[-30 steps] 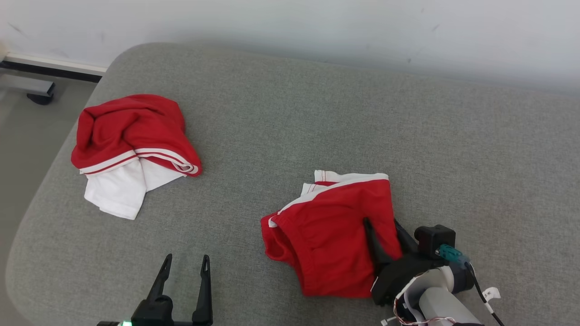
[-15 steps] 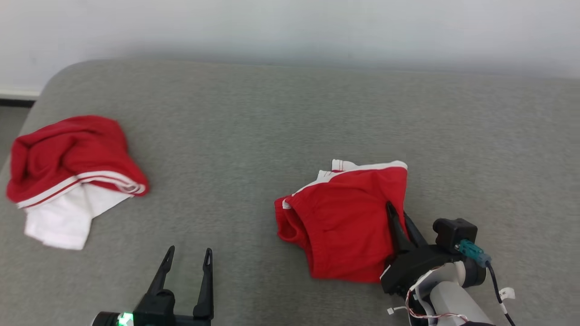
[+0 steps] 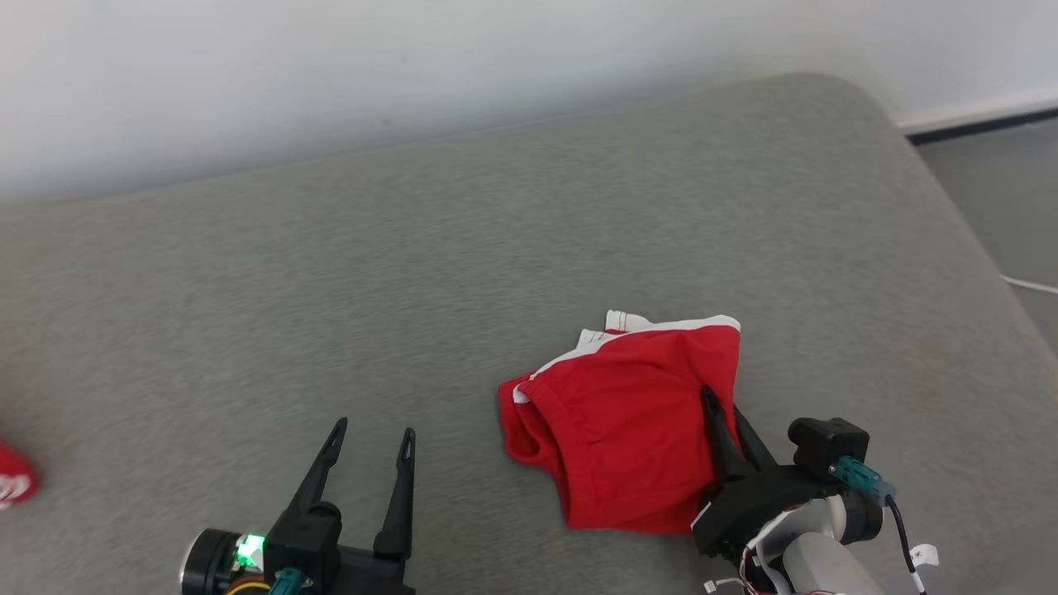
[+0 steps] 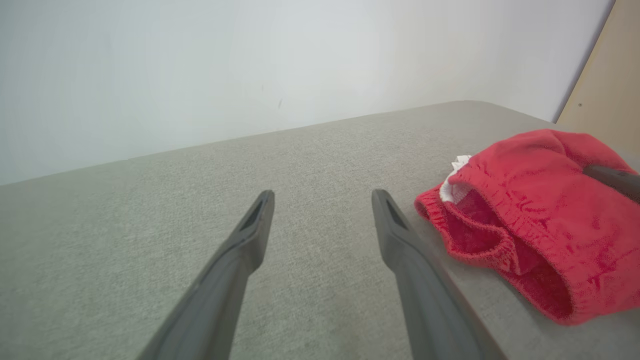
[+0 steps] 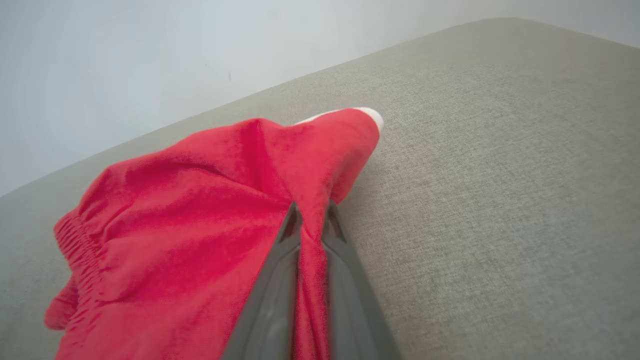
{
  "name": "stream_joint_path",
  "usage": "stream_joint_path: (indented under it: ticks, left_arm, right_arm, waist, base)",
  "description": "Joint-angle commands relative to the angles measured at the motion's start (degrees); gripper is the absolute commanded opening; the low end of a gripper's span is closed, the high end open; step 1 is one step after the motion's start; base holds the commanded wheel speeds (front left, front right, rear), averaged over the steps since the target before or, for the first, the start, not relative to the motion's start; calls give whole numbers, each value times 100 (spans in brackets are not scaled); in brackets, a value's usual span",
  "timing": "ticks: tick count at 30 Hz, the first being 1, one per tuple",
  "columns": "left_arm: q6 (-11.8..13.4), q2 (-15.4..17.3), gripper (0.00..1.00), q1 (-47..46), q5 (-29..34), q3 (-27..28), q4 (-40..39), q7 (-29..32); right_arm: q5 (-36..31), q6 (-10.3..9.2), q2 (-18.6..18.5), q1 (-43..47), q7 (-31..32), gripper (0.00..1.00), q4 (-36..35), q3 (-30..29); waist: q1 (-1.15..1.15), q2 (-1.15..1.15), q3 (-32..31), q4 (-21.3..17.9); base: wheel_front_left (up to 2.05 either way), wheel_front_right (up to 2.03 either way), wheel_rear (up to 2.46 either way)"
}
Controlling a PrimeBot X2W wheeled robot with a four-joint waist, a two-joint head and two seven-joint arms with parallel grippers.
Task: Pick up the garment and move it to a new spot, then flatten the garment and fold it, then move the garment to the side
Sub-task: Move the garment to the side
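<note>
Red garment (image 3: 628,430), right gripper (image 3: 721,401) pinching, white trim (image 3: 653,326) half-hidden

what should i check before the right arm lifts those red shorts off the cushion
1. Right end effector shut on the red shorts: ok, a fold of fabric is pinched between its fingers.
2. How many layers are in that pinch: cannot tell.
3. Left end effector open and apart from the shorts: ok, it sits beside the waistband over the grey cushion.
4. Bare cushion to set the shorts on: ok, there is free surface beyond and to the right of them.
5. Shorts apart from the other red garment: ok, it lies far off at the left edge.
</note>
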Motion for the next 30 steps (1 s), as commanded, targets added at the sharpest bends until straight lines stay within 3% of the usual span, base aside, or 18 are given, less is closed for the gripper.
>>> stream_joint_path:
  ticks: [1,8,17,20,24,30]
  left_arm:
    - [-42,9,100,-113,51,-61,-9,-19]
    - [-163,11,100,-275,90,-301,-77,-19]
    - [-285,51,100,-524,132,-584,-5,-19]
    - [-289,65,100,-616,178,-665,-32,-19]
    - [-303,120,100,-746,215,-741,-42,-19]
    - [-299,175,100,-944,230,-792,-96,-19]
  right_arm:
    - [75,-11,17,65,2,0,-23,53]
    - [306,-11,17,1,2,0,-46,330]
    - [146,-11,24,-126,1,0,-33,353]
    - [-196,-11,4,-311,1,0,49,326]
    - [-569,-11,-286,-741,0,0,205,283]
    - [-967,-11,-1113,-1517,1,0,699,96]
  waist:
    - [0,0,42,-1252]
    - [0,0,239,-1937]
    - [0,0,587,-1981]
    - [0,0,770,-1784]
    - [0,0,1041,-1405]
    - [0,0,1398,-747]
  base:
    - [0,0,0]
    - [0,0,0]
    - [0,0,0]
    - [0,0,0]
    - [0,0,0]
    - [0,0,0]
